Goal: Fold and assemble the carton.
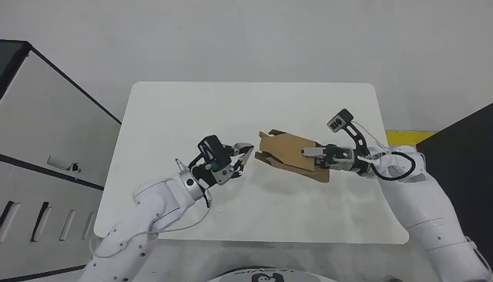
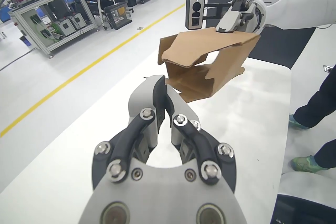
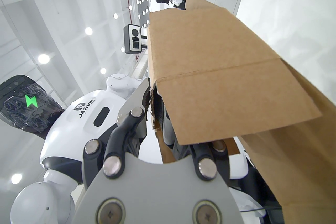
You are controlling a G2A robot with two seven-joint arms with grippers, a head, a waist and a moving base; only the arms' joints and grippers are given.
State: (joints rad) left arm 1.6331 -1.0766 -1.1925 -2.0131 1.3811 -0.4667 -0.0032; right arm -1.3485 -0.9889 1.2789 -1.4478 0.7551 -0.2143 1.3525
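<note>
A brown cardboard carton (image 1: 289,151) lies on the white table (image 1: 192,112), right of centre. It is pushed open into a slanted tube, with loose flaps at the end facing my left arm. My right gripper (image 1: 305,152) holds it from the right, shut on the carton's upper panel edge (image 3: 155,93). From the left wrist view, that gripper (image 2: 223,29) sits on top of the carton (image 2: 210,43). My left gripper (image 1: 246,156) stands just left of the carton. Its fingers (image 2: 157,93) are together with nothing between them, close to the lower flap (image 2: 194,88).
A light grey cabinet (image 1: 23,74) stands off the table's left side, and a dark block (image 1: 462,151) stands at the right. A person's legs (image 2: 315,104) are beside the table's edge. Bare tabletop (image 2: 236,130) lies in front of and behind the carton.
</note>
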